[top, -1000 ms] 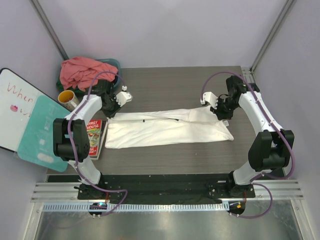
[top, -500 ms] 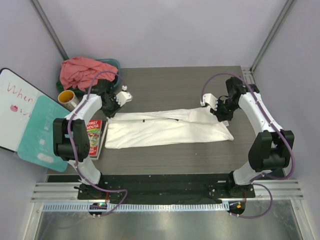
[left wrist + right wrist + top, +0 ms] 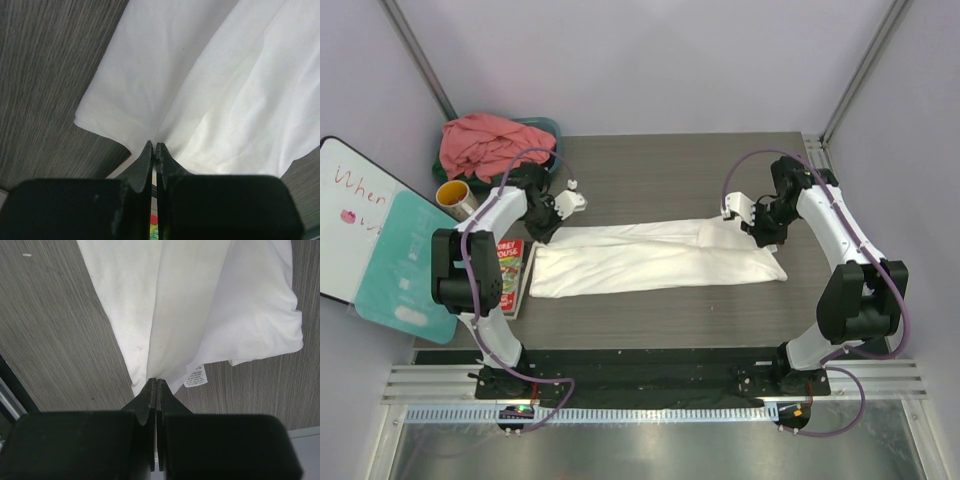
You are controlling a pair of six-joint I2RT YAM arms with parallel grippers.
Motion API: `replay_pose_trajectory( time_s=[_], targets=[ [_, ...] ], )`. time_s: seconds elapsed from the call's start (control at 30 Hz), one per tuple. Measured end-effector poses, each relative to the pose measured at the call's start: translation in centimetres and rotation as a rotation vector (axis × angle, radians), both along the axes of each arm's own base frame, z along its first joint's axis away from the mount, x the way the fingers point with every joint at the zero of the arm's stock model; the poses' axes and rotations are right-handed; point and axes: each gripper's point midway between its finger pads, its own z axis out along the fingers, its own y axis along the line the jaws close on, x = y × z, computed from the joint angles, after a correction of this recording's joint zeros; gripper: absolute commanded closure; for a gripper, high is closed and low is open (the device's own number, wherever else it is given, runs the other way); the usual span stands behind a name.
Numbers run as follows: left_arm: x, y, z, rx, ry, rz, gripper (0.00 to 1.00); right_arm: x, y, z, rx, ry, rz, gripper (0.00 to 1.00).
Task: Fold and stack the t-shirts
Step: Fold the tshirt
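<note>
The left gripper (image 3: 154, 145) has its two black fingers pressed together with no gap, pinching the edge of the white short-sleeved cloth t-shirt (image 3: 650, 258) at its left end. Creases in the cloth run toward the fingertips. The right gripper (image 3: 154, 381) is likewise clenched tight, nipping the shirt's edge at the right end, just beside a small white care label (image 3: 196, 376). The shirt lies on the dark grey wood-grain table (image 3: 660, 170) as a long narrow band between the two arms, folded lengthwise with its layers overlapping. A crumpled salmon-pink cloth t-shirt (image 3: 480, 145) sits heaped in the teal basin (image 3: 548, 127) at the table's far left corner.
</note>
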Motion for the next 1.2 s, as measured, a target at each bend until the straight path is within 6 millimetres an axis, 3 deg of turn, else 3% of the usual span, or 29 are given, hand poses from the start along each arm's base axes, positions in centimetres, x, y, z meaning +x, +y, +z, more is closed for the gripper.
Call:
replay_pose_trajectory(
  time_s=[0.47,0.5,0.53,0.6,0.73,0.83,1.03,1.2],
  targets=[
    [-0.8,0.1,-0.3,0.010,0.035,-0.025,0.97,-1.4,-0.5,-0.4,-0.036,0.044,0.061,0.99],
    [-0.9,0.2,-0.4,0.010,0.039,-0.026,0.95,-1.5,-0.5,-0.5,-0.037,0.049,0.063,0.99],
    [-1.0,0.2,-0.4,0.011,0.042,-0.028,0.85,-1.7,-0.5,-0.7,-0.039,0.056,0.067,0.99],
    [-1.1,0.2,-0.4,0.014,0.046,-0.039,0.75,-2.0,-0.5,-1.0,-0.042,0.066,0.072,0.98],
    [-1.8,0.5,-0.5,0.030,0.073,-0.061,0.45,-2.5,-0.6,-1.3,-0.054,0.082,0.089,0.80],
    [-2.4,0.8,-0.6,0.047,0.104,-0.074,0.34,-3.0,-0.8,-1.4,-0.074,0.101,0.111,0.64],
    [-2.6,1.4,-0.8,0.081,0.119,-0.082,0.32,-3.9,-1.1,-1.5,-0.096,0.131,0.147,0.61],
    [-1.9,2.0,-0.7,0.114,0.093,-0.064,0.30,-4.2,-1.3,-1.9,-0.110,0.143,0.149,0.70]
  ],
)
